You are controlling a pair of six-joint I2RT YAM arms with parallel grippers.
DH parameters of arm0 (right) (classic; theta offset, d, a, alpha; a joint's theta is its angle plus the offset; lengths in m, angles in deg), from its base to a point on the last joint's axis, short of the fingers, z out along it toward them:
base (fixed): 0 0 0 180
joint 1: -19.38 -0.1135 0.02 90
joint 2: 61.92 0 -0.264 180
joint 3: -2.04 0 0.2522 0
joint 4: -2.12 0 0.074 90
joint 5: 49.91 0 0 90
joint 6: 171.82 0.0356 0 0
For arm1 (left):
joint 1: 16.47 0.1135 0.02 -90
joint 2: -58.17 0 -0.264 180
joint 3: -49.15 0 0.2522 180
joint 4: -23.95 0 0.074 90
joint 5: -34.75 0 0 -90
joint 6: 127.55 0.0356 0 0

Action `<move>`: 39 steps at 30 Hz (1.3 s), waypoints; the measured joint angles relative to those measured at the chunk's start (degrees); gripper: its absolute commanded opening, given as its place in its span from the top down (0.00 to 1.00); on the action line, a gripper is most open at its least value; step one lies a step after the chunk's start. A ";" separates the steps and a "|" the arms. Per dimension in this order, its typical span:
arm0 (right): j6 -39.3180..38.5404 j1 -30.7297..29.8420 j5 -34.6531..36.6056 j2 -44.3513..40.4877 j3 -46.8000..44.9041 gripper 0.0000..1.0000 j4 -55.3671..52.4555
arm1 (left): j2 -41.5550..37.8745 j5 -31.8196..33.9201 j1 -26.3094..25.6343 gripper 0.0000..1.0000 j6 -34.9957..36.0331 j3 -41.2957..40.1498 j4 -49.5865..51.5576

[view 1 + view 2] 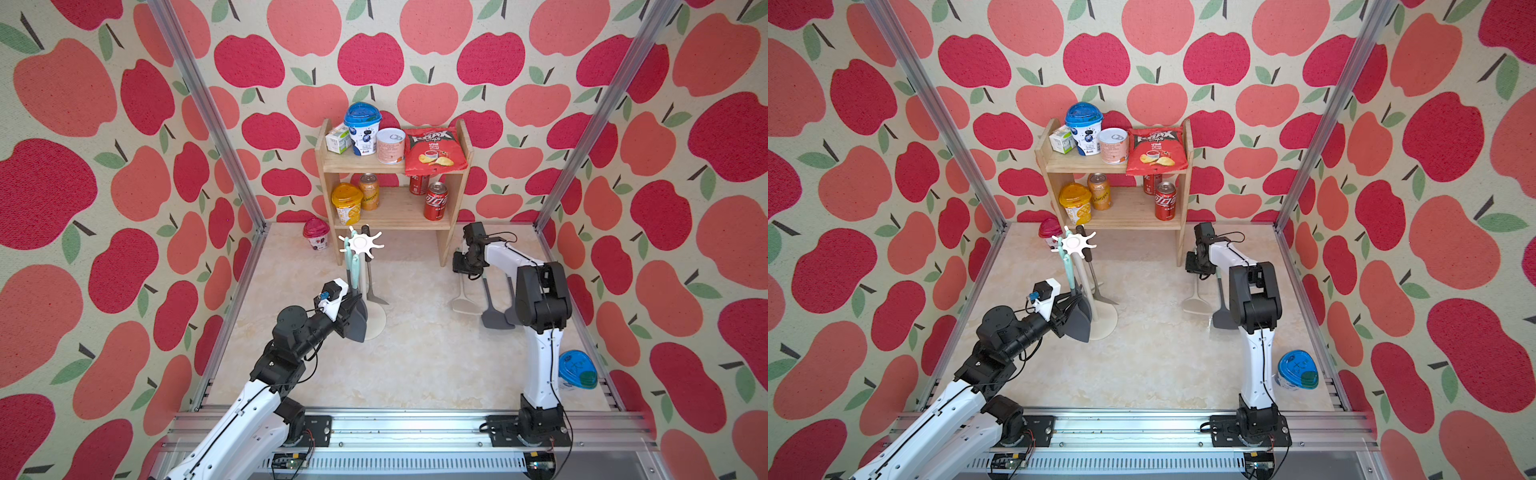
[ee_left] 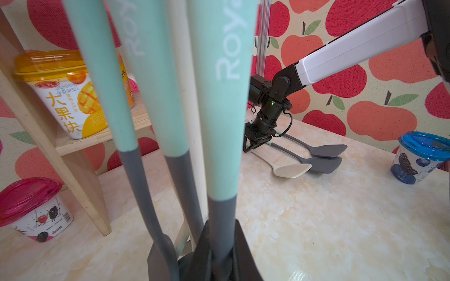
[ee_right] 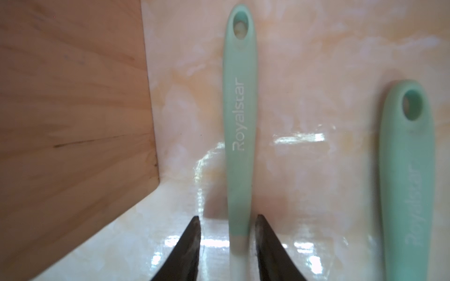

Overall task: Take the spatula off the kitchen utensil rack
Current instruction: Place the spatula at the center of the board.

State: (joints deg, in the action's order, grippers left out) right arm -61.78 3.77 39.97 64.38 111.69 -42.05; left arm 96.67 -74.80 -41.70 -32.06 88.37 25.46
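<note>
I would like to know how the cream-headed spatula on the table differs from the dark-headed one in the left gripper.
The cream-headed spatula lies flat on the table; the dark-headed spatula hangs upright on the rack. The right gripper stands open astride the cream one; the left gripper is shut on the dark one. Both have mint-green handles.

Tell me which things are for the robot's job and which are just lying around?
For the job: kitchen utensil rack, hanging spatula, left gripper shut on it, right gripper open over the cream spatula.
Lying about: wooden shelf, chips bag, cans, yogurt cups.
</note>
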 measured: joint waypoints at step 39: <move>-6.62 -8.33 -14.25 -62.51 -39.17 0.52 24.68 | 1.68 -0.39 0.00 1.00 -0.20 0.66 -0.63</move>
State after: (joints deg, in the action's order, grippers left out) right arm -68.41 -4.56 25.72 1.87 72.53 -17.38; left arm 98.36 -75.20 -41.70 -32.25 89.02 24.82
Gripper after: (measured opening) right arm 0.480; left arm 0.134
